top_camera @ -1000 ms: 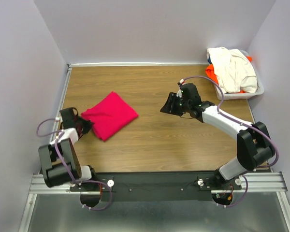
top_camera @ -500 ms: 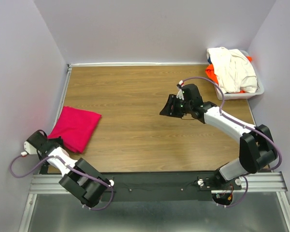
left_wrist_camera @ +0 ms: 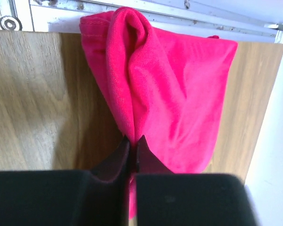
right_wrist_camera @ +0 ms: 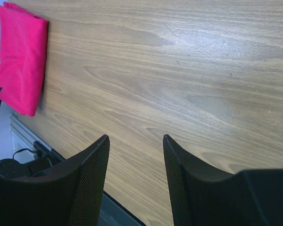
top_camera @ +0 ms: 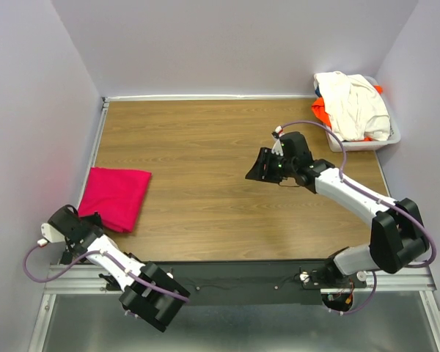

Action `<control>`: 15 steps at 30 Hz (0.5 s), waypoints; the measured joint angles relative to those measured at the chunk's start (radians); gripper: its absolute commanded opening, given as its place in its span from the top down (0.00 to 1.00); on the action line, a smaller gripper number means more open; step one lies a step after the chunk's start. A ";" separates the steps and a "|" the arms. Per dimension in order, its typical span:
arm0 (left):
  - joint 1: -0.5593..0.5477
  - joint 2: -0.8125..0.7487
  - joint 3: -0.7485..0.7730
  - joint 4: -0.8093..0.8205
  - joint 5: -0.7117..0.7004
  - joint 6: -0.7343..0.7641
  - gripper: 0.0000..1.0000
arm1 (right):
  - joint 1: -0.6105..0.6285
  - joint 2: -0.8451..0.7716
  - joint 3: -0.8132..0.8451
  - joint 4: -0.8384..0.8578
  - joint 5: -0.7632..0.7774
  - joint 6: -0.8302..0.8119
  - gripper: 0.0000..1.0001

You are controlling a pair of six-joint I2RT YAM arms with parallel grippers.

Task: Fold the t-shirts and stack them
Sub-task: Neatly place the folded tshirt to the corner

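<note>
The folded crimson-pink t-shirt [top_camera: 116,196] lies at the table's left edge, near the front. In the left wrist view it [left_wrist_camera: 170,89] fills the middle. My left gripper [left_wrist_camera: 132,141] is shut on its near edge, at the table's front left corner [top_camera: 94,222]. My right gripper [top_camera: 258,166] is open and empty, held above the middle of the table; its wrist view shows bare wood between the fingers [right_wrist_camera: 134,141] and the pink shirt [right_wrist_camera: 19,56] far left. The cream-white t-shirt [top_camera: 352,103] lies over the orange one [top_camera: 321,111] in the basket.
A white plastic basket [top_camera: 363,143] stands at the back right corner. Walls close in the table on the left, back and right. A metal rail [top_camera: 242,279] runs along the near edge.
My left gripper has dragged the pink t-shirt from the table's left-middle to its left edge and swung out to the front left corner. The right arm shifted slightly toward the front.
</note>
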 measured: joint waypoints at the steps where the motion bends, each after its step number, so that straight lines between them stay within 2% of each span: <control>1: 0.000 -0.004 0.001 -0.001 0.000 -0.001 0.65 | 0.000 -0.002 0.000 0.000 0.000 0.000 0.44; 3: 0.000 0.009 0.011 -0.015 -0.005 0.000 0.51 | 0.000 -0.008 -0.004 0.000 0.000 0.000 0.44; 4: 0.000 0.020 0.020 -0.025 -0.008 0.007 0.28 | 0.000 -0.012 -0.006 0.000 0.000 0.000 0.44; 6: 0.000 0.041 0.050 -0.050 -0.020 0.018 0.17 | 0.000 -0.014 -0.011 0.000 0.000 0.000 0.44; 8: 0.000 0.045 0.069 -0.059 -0.024 0.028 0.15 | 0.000 -0.014 -0.012 0.000 0.000 0.000 0.44; 9: 0.000 0.042 0.082 -0.062 -0.026 0.033 0.03 | 0.000 -0.014 -0.013 0.000 0.000 0.000 0.44; 15: -0.008 0.012 0.162 -0.071 -0.021 0.089 0.01 | 0.000 -0.014 -0.013 0.000 0.000 0.000 0.44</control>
